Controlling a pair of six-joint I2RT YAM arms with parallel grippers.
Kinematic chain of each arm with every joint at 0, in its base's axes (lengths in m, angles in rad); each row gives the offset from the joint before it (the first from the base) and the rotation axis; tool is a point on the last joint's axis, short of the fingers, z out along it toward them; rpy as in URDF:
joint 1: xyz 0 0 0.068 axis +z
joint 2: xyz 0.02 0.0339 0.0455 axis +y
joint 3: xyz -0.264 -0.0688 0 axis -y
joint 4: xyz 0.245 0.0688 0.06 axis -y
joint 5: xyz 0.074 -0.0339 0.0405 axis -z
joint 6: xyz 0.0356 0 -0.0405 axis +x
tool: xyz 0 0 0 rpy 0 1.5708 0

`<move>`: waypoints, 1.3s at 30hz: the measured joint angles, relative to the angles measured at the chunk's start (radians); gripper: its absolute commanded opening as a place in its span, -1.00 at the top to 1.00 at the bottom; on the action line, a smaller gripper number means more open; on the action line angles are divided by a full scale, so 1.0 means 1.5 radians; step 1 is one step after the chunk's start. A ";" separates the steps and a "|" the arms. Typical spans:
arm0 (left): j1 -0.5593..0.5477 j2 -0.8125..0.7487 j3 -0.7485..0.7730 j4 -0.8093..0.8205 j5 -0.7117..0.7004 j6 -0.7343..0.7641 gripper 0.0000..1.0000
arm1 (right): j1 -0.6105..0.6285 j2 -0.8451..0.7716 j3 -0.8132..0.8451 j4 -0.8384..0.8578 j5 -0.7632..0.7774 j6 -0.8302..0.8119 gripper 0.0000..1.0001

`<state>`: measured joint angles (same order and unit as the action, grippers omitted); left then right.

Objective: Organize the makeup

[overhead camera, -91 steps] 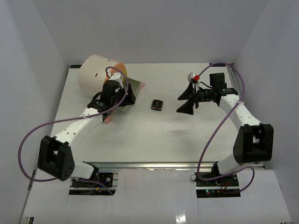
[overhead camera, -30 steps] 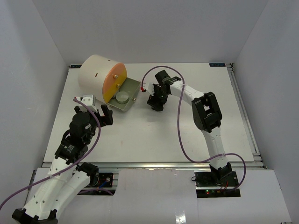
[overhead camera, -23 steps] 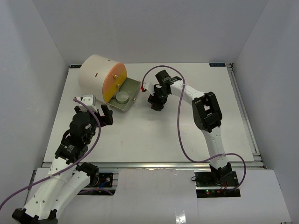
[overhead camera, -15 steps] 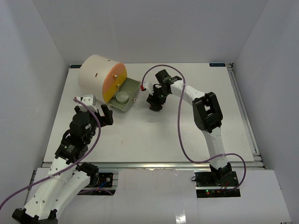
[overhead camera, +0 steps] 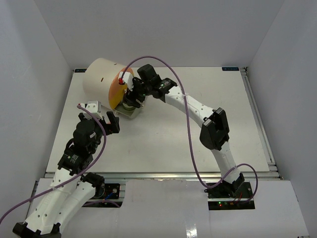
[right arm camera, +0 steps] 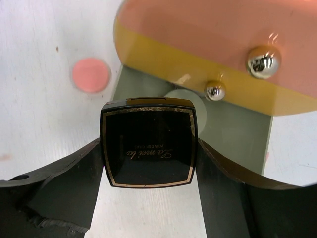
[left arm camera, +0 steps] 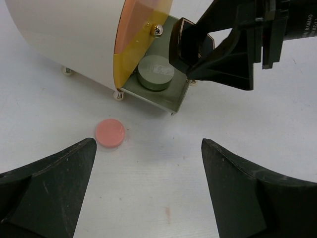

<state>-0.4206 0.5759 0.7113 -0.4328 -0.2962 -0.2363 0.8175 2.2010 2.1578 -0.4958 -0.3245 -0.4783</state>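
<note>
**Compact held over the drawer, ready to place**

My right gripper point(right arm camera: 148, 166) is partly closed, with both fingers pressed on the sides of the compact point(right arm camera: 147, 146). Directly below it sits the open drawer point(right arm camera: 237, 129), where 1 round jar point(left arm camera: 156, 73) lies partly under the compact. I judge this to be the placing step: the next move is to lower onto the bare floor beside the jar, then release. Further out, 1 pink pad point(right arm camera: 90, 75) lies on the table. My left gripper point(left arm camera: 147, 144) hangs wide open and empty near that pad.
</note>
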 measured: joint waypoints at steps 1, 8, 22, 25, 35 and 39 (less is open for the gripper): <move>0.000 -0.001 0.000 0.000 0.000 0.000 -0.96 | 0.006 0.002 0.000 0.014 0.012 0.015 0.58; 0.000 -0.004 0.000 0.000 0.000 0.000 -0.96 | -0.004 0.026 -0.004 0.094 0.086 0.096 0.13; 0.000 -0.003 -0.004 0.000 0.002 -0.002 -0.96 | -0.012 0.063 -0.030 0.144 0.092 0.122 -0.68; 0.000 0.002 -0.005 0.000 0.008 -0.006 -0.96 | -0.012 0.063 -0.053 0.150 0.086 0.120 -0.83; 0.000 0.059 -0.008 0.002 0.035 -0.050 -0.96 | -0.015 -0.001 -0.161 0.148 0.041 0.087 -0.80; 0.000 0.120 -0.007 -0.001 0.032 -0.073 -0.96 | -0.039 -0.123 -0.250 0.124 -0.083 0.041 -0.80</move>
<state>-0.4202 0.7562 0.7013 -0.4338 -0.2483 -0.3453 0.7586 2.0158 1.7830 -0.3096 -0.4497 -0.4163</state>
